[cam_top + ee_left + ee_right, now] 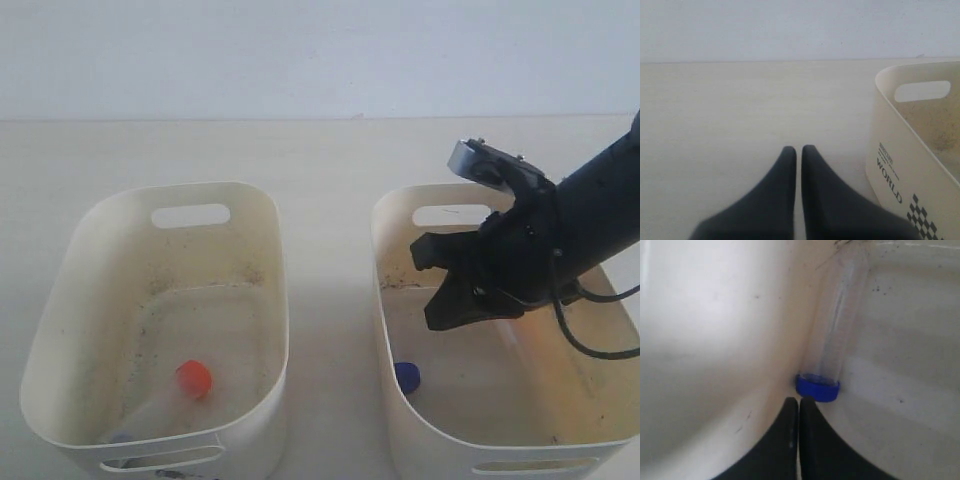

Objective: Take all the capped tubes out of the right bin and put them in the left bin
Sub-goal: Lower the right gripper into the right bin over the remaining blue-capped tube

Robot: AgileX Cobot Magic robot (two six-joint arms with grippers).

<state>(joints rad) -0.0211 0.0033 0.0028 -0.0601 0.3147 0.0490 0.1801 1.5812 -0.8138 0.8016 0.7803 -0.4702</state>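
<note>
In the right bin (383, 232) a clear capped tube with a blue cap (817, 386) lies where the floor meets the wall; only its cap (407, 376) shows in the exterior view. My right gripper (799, 400) is down inside this bin, shut and holding nothing, its tips just short of the cap and apart from it (433, 318). The left bin (262, 205) holds a tube with an orange-red cap (193, 378). My left gripper (798, 148) is shut and empty over the bare table, beside the left bin's outer wall (890, 165). It is out of the exterior view.
A greyish-blue shape (120, 437) lies at the left bin's near wall, too dim to name. A strip of table (330, 300) separates the two bins. The right arm's cable (590, 350) loops over the right bin. Behind the table stands a pale wall.
</note>
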